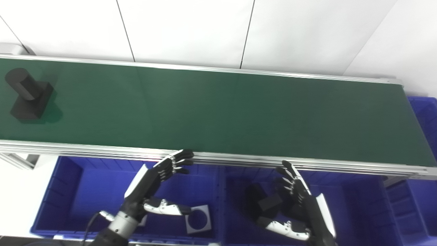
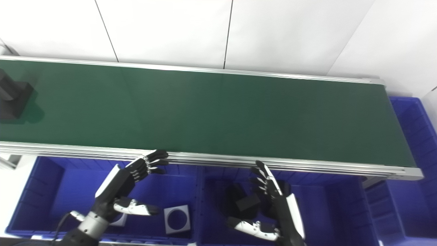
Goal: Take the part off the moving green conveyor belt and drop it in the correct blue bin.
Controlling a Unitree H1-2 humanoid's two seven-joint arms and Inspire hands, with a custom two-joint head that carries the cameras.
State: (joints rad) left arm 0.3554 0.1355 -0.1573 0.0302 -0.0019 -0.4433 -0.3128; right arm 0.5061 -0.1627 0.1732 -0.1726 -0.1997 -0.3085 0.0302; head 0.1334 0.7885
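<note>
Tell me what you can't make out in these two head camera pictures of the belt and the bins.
- Black part on the green belt: cut off by the left edge in the right eye view.
- Dark parts in the middle blue bin: partly hidden by the right hand; their shapes blur together.
- White piece under the left hand: mostly covered.
- Far right bin: contents cut off by the edge.

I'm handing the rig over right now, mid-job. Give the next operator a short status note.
Left robot hand: open, empty, over the left blue bin.
Right robot hand: open, empty, over the middle blue bin.
Black part sits at the conveyor belt's far left end, untouched.
In bins: two white parts on the left, black parts in the middle.
Left: pick the belt part and bin it, probably with the black ones.
</note>
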